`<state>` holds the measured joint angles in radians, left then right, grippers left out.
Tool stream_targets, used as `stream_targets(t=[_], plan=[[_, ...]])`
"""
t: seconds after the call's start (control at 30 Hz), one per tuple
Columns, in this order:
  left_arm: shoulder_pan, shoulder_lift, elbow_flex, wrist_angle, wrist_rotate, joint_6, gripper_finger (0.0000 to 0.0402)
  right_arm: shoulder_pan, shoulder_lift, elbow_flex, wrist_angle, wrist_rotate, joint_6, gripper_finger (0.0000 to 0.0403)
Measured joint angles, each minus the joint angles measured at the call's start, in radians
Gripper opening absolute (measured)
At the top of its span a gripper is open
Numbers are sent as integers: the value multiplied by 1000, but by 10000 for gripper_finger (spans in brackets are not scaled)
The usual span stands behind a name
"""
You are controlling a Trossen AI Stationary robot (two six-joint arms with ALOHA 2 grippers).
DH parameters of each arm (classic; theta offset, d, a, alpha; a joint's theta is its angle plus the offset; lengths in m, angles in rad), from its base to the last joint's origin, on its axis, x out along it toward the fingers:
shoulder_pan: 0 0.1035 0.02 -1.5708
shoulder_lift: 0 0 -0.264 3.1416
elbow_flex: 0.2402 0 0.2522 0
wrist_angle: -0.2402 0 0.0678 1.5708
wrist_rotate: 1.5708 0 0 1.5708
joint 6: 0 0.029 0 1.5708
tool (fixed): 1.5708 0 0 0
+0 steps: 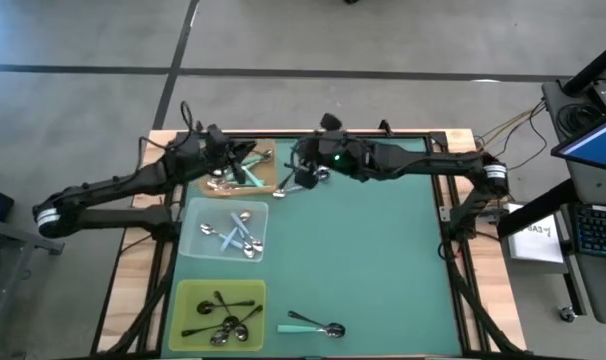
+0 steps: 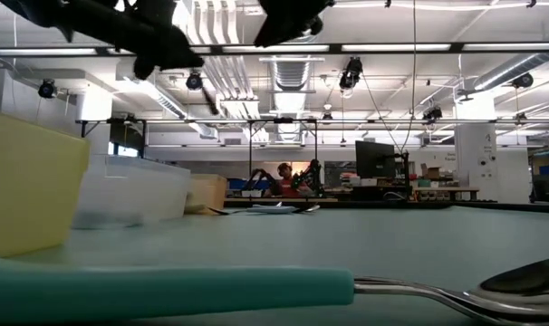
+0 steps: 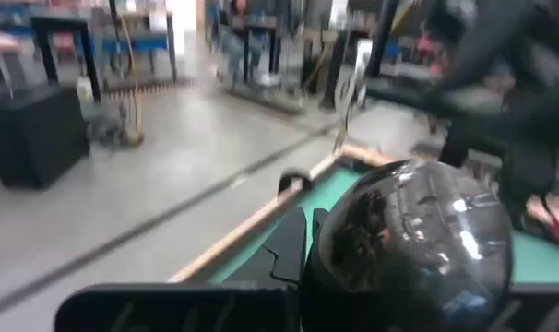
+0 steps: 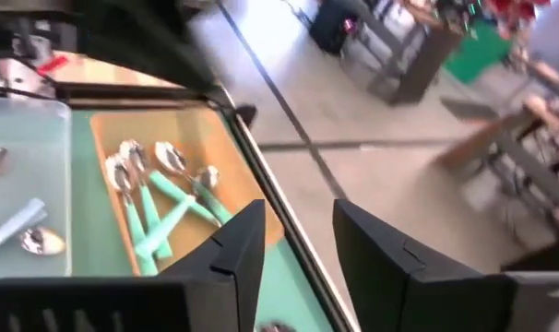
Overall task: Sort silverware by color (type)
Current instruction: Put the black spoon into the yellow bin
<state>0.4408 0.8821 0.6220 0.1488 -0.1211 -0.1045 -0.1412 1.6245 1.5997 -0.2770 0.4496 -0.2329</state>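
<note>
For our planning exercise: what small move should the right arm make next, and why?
Probably swing the right gripper toward the teal spoon lying loose on the mat: its fingers stand open and empty, and the other teal spoons already sit in the wooden tray.

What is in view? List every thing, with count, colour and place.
tan tray: one, back left of mat
clear tray: one, next toward the front
yellow tray: one, front left
mint spoons: about four, tan tray
blue spoons: several, clear tray
black spoons: several, yellow tray
loose spoons: several, mint, black and blue handles, on green mat
held spoon: one, handle colour hidden
person: one, red top, far room
left gripper: shut on held spoon, over tan tray
right gripper: open, beside tan tray
</note>
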Motion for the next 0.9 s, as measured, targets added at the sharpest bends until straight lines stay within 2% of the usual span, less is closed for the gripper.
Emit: stream_targets(t=[0.07,0.13,0.3,0.47,0.6,0.73,0.9], plan=[[0,-53,7,-154,6,-33,1,-4,-21,0,-66,5,56,126],[-1,-97,28,-336,70,-83,1,-5,-29,1,-130,6,130,128],[-7,-190,114,-764,374,-187,0,-1,-22,0,-286,-8,303,122],[-47,-259,140,-995,647,-243,0,-3,10,0,-350,-2,418,108],[-148,-291,109,-1061,745,-311,0,4,51,-1,-354,-39,494,97],[-313,-302,54,-1029,775,-383,0,7,98,-1,-354,-125,561,89],[-566,-253,-15,-845,761,-442,0,26,166,-1,-354,-293,631,82]])
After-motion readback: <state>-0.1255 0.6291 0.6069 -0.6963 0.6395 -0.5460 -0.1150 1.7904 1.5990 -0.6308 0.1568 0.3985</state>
